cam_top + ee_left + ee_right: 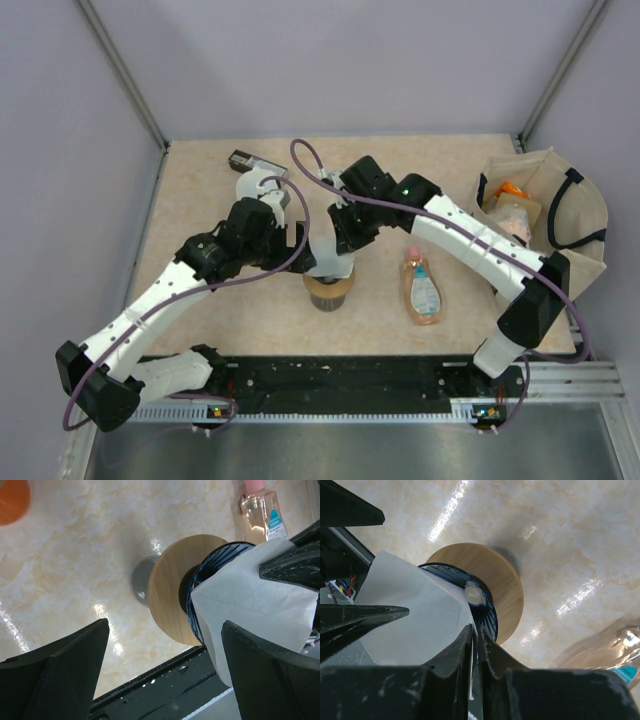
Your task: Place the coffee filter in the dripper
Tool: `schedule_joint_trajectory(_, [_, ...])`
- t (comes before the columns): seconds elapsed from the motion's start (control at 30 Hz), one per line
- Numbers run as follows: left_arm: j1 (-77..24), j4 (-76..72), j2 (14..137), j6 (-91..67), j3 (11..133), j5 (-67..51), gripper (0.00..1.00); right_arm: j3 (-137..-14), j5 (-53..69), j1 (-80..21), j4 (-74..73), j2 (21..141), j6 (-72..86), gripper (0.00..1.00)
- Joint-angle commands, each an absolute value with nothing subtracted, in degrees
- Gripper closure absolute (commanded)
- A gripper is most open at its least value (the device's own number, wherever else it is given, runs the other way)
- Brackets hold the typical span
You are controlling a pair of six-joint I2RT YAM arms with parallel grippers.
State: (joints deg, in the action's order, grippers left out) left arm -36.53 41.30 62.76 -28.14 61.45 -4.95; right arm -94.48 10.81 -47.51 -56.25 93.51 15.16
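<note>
1. Marbled beige desk between pale grey walls: in the top view the dripper stands near the middle, a bottle lies to its right, and a bag sits at the right edge.
2. We see the filter, white paper, at the dripper's mouth. Its lower part is inside the blue wire cone above the wooden collar, and its upper part stands out. We cannot tell how deep the tip reaches.
3. The right end effector has its jaws all but together, pinching the filter's rim. A sliver of paper shows between them at the lower middle of the right wrist view.
4. The left end effector is spread wide and holds nothing. Its fingers fill the lower corners of the left wrist view, and the dripper and filter show beyond the gap.
5. From the right end effector the dripper lies straight ahead along the fingers, with the filter between them. The filter's axis looks close to the dripper's, leaning a little toward the gripped side.
6. We judge that a short push along that axis is left, then a release.
7. The right arm is nearer, since it already has the paper. The left hangs to the upper left of the dripper in the top view, apart from both.
8. We think the paper could spring back or tip out once it is let go.
</note>
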Motion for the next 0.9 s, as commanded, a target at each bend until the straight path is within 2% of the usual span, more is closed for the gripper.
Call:
schedule_joint_trajectory(0.0, [-36.9,43.2,61.6,-26.8,60.8,-3.6,0.01,-94.2,11.6,-47.6,-54.1,92.7,14.2,0.89])
schedule_joint_trajectory(0.07, [-37.0,43.2,61.3,-27.0,61.2,-3.3,0.01,-94.5,12.0,-47.5,-53.6,92.4,13.5,0.87])
schedule_joint_trajectory(0.23, [-37.0,42.8,61.9,-27.0,61.8,-2.9,0.01,-96.2,12.5,-47.5,-53.1,90.7,11.3,0.62])
schedule_joint_trajectory(0.3, [-36.9,42.8,62.0,-27.0,61.9,-2.8,0.01,-96.6,12.0,-47.5,-52.8,89.8,10.7,0.56])
schedule_joint_trajectory(0.43, [-36.9,42.7,61.7,-27.0,61.9,-2.8,0.01,-96.7,9.1,-47.6,-51.8,87.5,10.3,0.51])
schedule_joint_trajectory(0.73, [-36.9,41.6,61.3,-27.1,62.6,-3.2,0.01,-96.9,12.3,-47.5,-47.1,83.5,9.2,0.5])
schedule_joint_trajectory(0.8, [-36.9,41.7,61.2,-27.1,62.7,-3.2,0.01,-96.3,15.6,-47.5,-45.4,82.7,9.1,0.56])
schedule_joint_trajectory(0.87, [-36.9,41.6,61.1,-27.1,62.7,-3.2,0.01,-96.3,20.0,-47.5,-44.8,82.6,8.3,0.67])
